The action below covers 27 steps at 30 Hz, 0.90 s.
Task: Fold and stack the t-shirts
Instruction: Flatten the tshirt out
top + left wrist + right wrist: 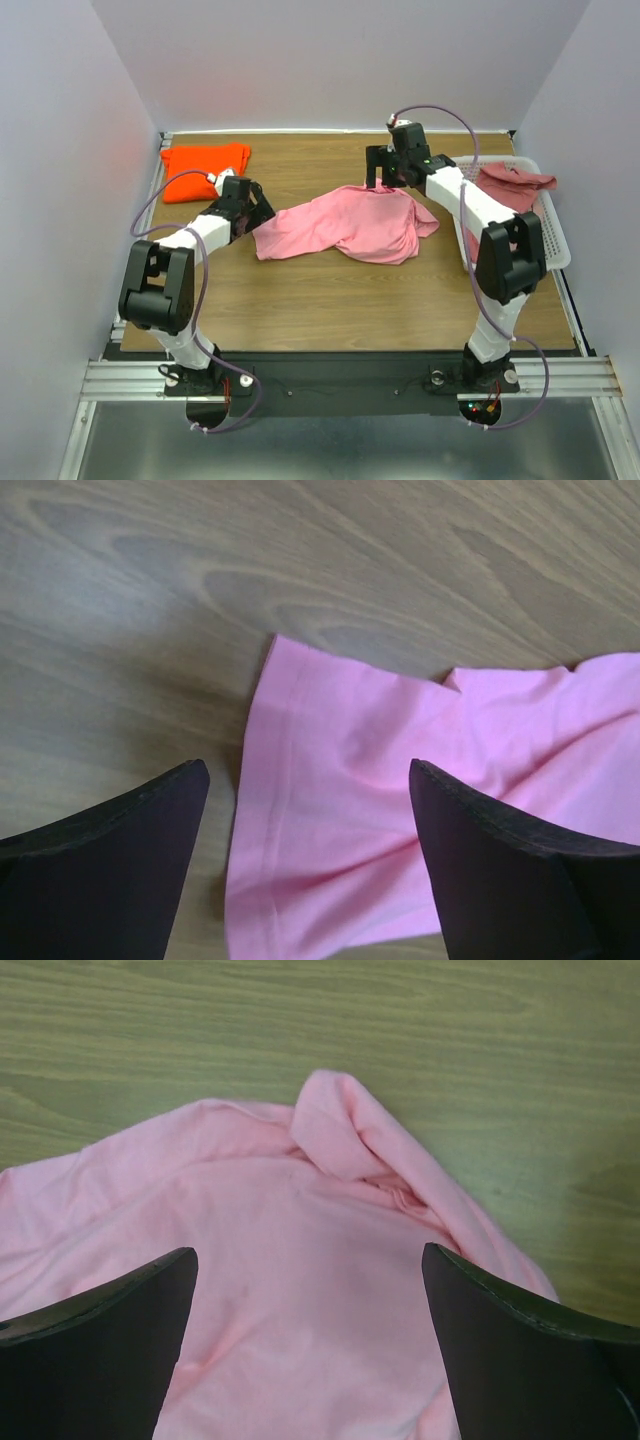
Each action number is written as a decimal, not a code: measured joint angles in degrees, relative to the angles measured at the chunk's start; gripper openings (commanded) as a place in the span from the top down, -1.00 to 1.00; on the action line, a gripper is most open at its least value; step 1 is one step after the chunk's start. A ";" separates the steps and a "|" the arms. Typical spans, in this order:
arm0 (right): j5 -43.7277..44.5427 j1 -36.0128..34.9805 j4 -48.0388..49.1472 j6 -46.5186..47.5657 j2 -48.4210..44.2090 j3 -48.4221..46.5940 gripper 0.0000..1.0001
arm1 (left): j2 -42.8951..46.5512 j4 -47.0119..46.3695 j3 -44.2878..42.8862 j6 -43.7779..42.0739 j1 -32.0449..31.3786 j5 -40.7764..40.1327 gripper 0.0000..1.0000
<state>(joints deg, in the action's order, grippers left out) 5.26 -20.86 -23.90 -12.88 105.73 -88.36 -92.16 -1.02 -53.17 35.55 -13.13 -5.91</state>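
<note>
A bubblegum pink t-shirt [345, 225] lies crumpled across the middle of the table. My left gripper [258, 213] is open above its left hemmed corner [300, 810], fingers apart on either side of the hem. My right gripper [378, 183] is open above the shirt's far edge, where a fold of cloth [345, 1135] sticks up. Neither gripper holds cloth. A folded bright orange t-shirt [205, 158] lies at the far left. A dusty rose t-shirt [515, 186] lies in the white mesh basket [555, 240] at the right.
The wooden table [340, 310] runs to walls at the left, back and right. The basket stands against the right wall beside my right arm. Metal rails and arm bases line the near edge.
</note>
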 measured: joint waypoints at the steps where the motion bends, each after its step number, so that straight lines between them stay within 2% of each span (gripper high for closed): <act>1: 0.04 -0.15 0.07 0.81 1.31 -1.36 -1.00 | -1.29 -0.04 -0.76 -0.24 0.00 -0.22 -0.71; 5: 0.24 -0.52 0.44 4.07 7.23 -7.15 -1.00 | -7.54 -0.15 -3.82 -1.18 -0.02 -0.61 -0.56; 9: 0.22 -0.74 0.87 8.35 15.37 -14.62 -1.00 | -11.10 -1.33 -6.91 -2.34 -0.44 -1.20 -0.16; 11: 0.92 -0.87 1.33 9.44 18.53 -17.09 -0.98 | -12.55 -1.92 -7.74 -2.84 -0.94 -1.60 0.39; 12: 1.44 -0.96 1.40 9.97 20.83 -18.58 -0.95 | -13.11 -2.19 -8.07 -3.06 -1.14 -1.49 0.88; 13: 1.81 -1.01 1.40 10.32 22.36 -19.37 -0.86 | -13.73 -2.25 -8.26 -3.37 -1.38 -1.79 1.00; 16: 2.67 -1.22 1.14 11.04 25.42 -20.79 -0.69 | -14.43 -2.62 -8.85 -3.76 -1.66 -1.86 1.00; 17: 3.15 -1.29 1.05 11.19 26.45 -21.18 -0.52 | -14.53 -2.62 -8.98 -3.89 -1.77 -1.95 1.00; 18: 3.56 -1.31 0.98 11.23 26.93 -21.49 -0.44 | -14.62 -2.56 -9.16 -4.09 -1.84 -1.99 1.00; 19: 4.07 -1.36 1.01 11.52 27.26 -21.53 -0.21 | -14.62 -2.58 -9.18 -4.20 -1.86 -2.12 1.00; 22: 5.33 -1.36 1.01 11.69 27.39 -21.53 0.05 | -14.60 -2.58 -9.18 -4.28 -1.95 -2.78 1.00; 23: 5.77 -1.36 1.03 11.78 27.39 -21.53 0.21 | -14.47 -2.58 -9.11 -4.46 -1.95 -3.17 1.00; 27: 7.32 -1.33 1.03 11.96 27.85 -21.94 0.38 | -13.07 -2.23 -8.00 -5.31 -2.19 -4.24 1.00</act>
<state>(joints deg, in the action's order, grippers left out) 12.58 -22.20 -22.87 -0.93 133.58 -110.30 -105.23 -3.25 -61.17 30.24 -15.31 -10.15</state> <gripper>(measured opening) 0.352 0.019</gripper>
